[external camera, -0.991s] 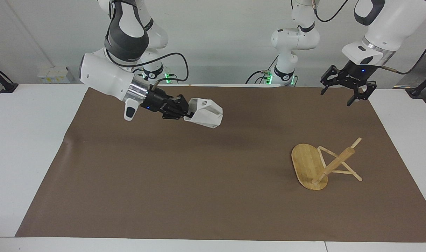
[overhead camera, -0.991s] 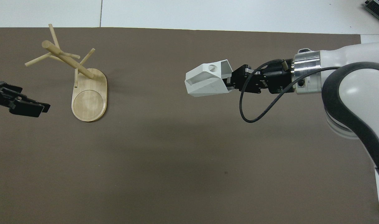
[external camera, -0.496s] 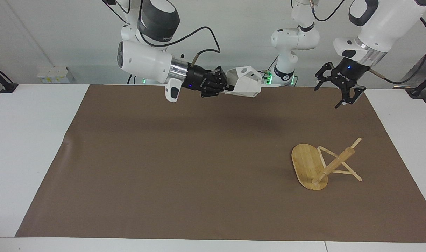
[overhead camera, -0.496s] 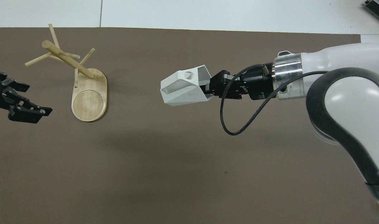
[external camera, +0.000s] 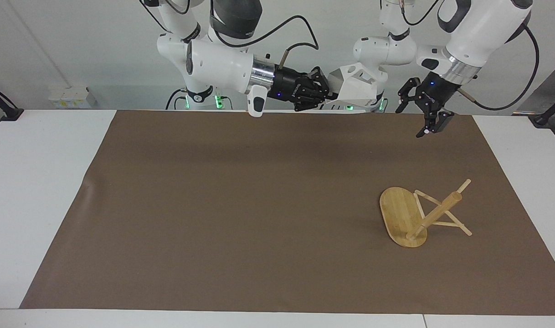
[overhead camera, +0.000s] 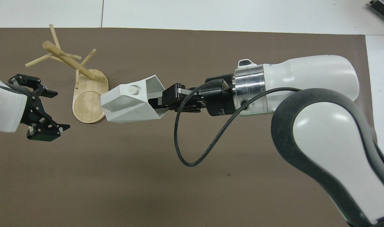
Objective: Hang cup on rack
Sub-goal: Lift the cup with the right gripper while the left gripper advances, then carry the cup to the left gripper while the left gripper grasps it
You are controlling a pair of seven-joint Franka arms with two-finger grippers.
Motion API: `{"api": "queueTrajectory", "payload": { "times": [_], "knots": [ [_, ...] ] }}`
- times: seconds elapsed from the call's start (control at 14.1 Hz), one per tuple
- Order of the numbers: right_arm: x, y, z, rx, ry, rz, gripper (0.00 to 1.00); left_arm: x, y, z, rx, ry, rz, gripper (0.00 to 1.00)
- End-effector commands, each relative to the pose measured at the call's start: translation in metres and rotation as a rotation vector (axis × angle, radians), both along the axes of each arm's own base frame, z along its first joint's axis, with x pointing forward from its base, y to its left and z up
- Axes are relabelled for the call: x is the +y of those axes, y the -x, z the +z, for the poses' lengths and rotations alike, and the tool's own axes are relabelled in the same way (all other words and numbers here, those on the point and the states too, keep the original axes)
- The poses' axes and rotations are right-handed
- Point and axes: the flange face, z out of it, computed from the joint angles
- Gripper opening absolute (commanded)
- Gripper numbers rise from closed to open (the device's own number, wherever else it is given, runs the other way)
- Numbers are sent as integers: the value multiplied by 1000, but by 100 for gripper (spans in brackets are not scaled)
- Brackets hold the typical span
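My right gripper (external camera: pixel 327 93) is shut on the cup (external camera: pixel 356 86), a white faceted mug held on its side, high over the brown mat. In the overhead view the cup (overhead camera: pixel 129 104) overlaps the edge of the rack's base, with my right gripper (overhead camera: pixel 157 105) at its end. The rack (external camera: pixel 434 216), a bamboo mug tree with an oval base (overhead camera: pixel 89 104), stands on the mat toward the left arm's end, and nothing hangs on its pegs. My left gripper (external camera: pixel 424 119) is open and empty in the air over the mat beside the rack; it also shows in the overhead view (overhead camera: pixel 43 110).
A brown mat (external camera: pixel 241 218) covers most of the white table (external camera: pixel 36 191). The right arm's black cable (overhead camera: pixel 192 148) loops below its wrist.
My right gripper has lifted the cup much higher and carried it toward the left arm's end. My left gripper has risen, turned and shifted slightly toward the cup.
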Motion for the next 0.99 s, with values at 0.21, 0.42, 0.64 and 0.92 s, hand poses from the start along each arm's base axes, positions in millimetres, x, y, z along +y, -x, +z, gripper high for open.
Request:
{"api": "queueTrajectory", "payload": {
  "times": [0.21,0.42,0.64,0.92],
  "knots": [
    [5,2,3,50,-19,-20,0,-17,17,39,-17,94,-83,100],
    [4,2,1,52,-13,-22,0,-40,21,58,-37,130,-112,100],
    [4,3,-2,50,0,-20,0,-46,24,76,-42,213,-97,100],
    [3,3,-3,51,4,-20,0,-59,26,82,-54,234,-67,100]
  ]
}}
